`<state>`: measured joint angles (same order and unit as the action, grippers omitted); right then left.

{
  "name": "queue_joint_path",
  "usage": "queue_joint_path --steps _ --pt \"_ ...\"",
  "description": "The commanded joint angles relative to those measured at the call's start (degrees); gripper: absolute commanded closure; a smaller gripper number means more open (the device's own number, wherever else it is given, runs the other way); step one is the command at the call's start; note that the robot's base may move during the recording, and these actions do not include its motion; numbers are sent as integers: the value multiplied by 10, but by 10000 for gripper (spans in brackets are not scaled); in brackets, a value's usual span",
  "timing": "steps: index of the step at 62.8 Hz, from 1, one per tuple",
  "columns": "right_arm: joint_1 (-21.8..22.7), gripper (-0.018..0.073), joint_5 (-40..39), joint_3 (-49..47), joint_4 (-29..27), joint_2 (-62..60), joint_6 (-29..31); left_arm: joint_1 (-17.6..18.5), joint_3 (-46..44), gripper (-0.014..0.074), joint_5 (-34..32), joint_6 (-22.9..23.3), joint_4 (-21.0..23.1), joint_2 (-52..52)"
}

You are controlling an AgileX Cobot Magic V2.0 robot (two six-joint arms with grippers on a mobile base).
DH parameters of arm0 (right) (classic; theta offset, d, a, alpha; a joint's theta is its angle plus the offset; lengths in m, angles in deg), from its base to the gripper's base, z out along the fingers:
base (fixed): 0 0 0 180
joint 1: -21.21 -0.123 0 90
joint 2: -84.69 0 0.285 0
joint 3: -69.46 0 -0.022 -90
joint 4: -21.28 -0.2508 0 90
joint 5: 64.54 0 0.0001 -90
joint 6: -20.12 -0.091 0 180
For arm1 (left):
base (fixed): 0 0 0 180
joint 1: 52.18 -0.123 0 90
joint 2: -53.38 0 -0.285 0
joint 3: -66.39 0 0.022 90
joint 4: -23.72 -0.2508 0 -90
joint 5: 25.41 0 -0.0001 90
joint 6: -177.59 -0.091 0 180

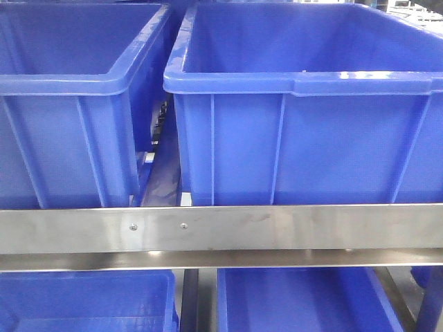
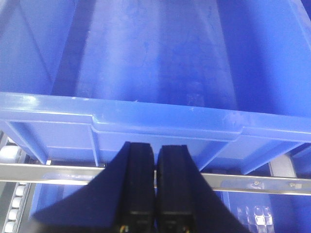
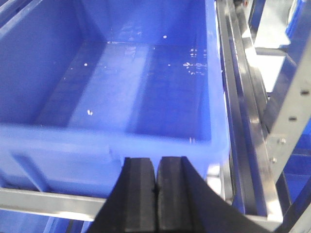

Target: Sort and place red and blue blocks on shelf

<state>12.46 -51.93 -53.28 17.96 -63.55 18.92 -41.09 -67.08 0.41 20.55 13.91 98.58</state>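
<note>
My front camera sits close and level, facing 2 blue bins on the shelf rail. My left wrist camera looks down past my left gripper into a bin, very near. My right wrist camera looks likewise past my right gripper (rack posts at right). All 3 share bins and rail.

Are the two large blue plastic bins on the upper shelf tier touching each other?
Apart: the front-facing view shows a dark gap between the left bin and right bin.
</note>
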Motion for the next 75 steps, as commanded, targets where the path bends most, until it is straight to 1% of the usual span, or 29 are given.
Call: queue_joint_path --steps 1,19,32,75 --pt "3 510 -71 30 2 -33 4 1 -17 471 -43 0 -3 0" --pt "3 510 -82 169 2 -170 4 1 -17 471 -43 0 -3 0" --pt "3 510 -103 215 1 -245 4 1 -17 471 -43 0 -3 0" --pt "3 510 -106 217 2 -256 4 1 -17 471 -43 0 -3 0"
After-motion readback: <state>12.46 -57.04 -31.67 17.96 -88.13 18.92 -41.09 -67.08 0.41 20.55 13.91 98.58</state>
